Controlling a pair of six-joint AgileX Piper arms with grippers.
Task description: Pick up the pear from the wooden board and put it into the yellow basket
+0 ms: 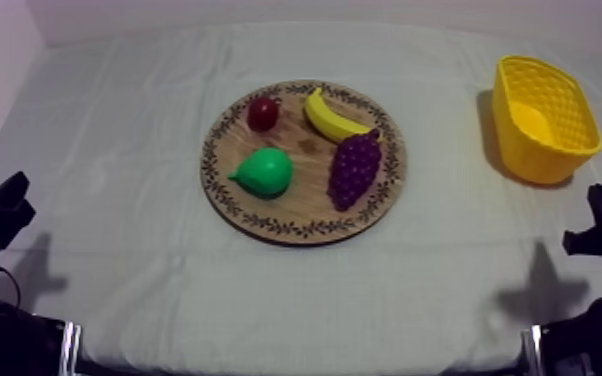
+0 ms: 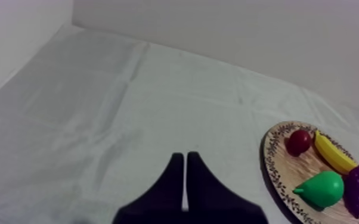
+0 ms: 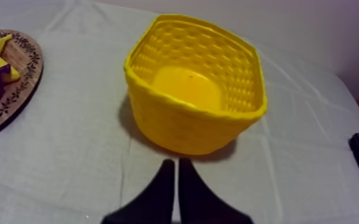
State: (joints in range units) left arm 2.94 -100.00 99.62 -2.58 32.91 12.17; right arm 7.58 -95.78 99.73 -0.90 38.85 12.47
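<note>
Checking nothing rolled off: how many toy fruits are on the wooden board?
4. The small red fruit sits at the back left of the board, the banana back right, the pear front left, the grapes front right. None seems hidden.

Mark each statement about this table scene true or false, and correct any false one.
1. The pear lies on the wooden board. True.
2. The banana is in the yellow basket. False: it lies on the board.
3. The left gripper is open. False: its fingers lie together, shut on nothing.
4. The yellow basket stands on the right arm's side, just ahead of the right gripper. True.
</note>
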